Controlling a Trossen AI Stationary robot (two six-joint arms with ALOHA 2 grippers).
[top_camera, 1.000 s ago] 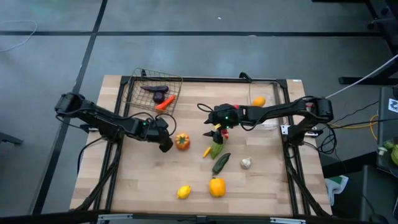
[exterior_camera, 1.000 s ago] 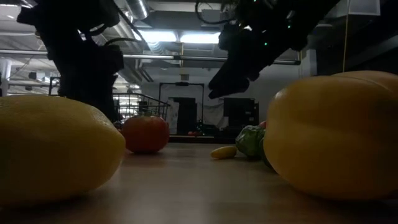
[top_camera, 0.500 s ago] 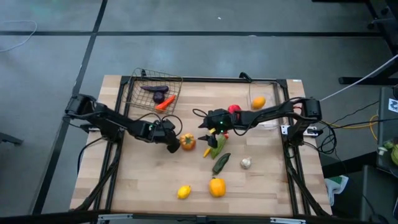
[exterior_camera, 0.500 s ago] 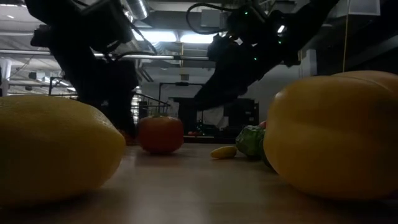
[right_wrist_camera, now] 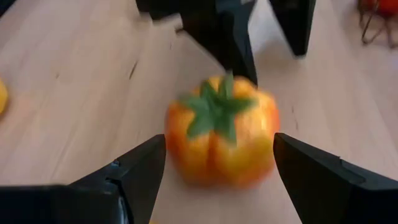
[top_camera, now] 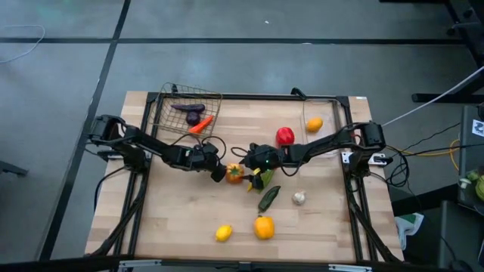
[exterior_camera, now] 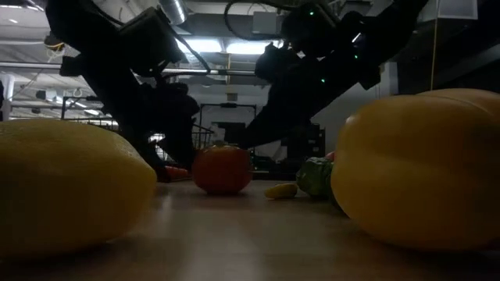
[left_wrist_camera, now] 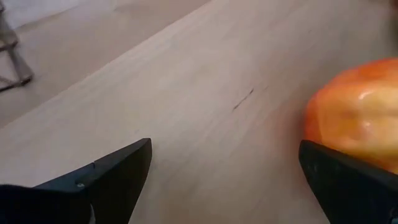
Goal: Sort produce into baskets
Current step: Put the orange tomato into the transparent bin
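An orange-red tomato (top_camera: 234,173) with a green stalk stands on the wooden table (top_camera: 174,219) near its middle, and also shows in the low view (exterior_camera: 223,168). My left gripper (top_camera: 218,171) is open, low over the table on the tomato's left side. My right gripper (top_camera: 252,164) is open on the tomato's right side. In the right wrist view its two fingers stand on either side of the tomato (right_wrist_camera: 219,140). The wire mesh basket (top_camera: 168,113) holds a purple eggplant and a carrot. The clear bin (top_camera: 318,115) holds an orange fruit. My left gripper meets the tomato with the tip of one open finger (right_wrist_camera: 231,46), on the side of the tomato facing the table's left (left_wrist_camera: 326,118). The fingers come low and slanting down from the table's left. The tomato stands upright on the table. My right gripper's fingers stand close beside the tomato; whether they touch it, I cannot tell.
A red fruit (top_camera: 285,136) lies by the right arm. Green vegetables (top_camera: 266,193) and a small yellow piece (top_camera: 251,185) lie just near of the tomato. A garlic bulb (top_camera: 299,198), a yellow pepper (top_camera: 264,227) and a lemon (top_camera: 223,233) lie toward the near edge.
My left gripper has gone toward the table's right edge, and the tomato has slid that way ahead of it, still upright. My right gripper has come down and toward the table's left, up to the tomato. The red fruit now shows beside the right arm.
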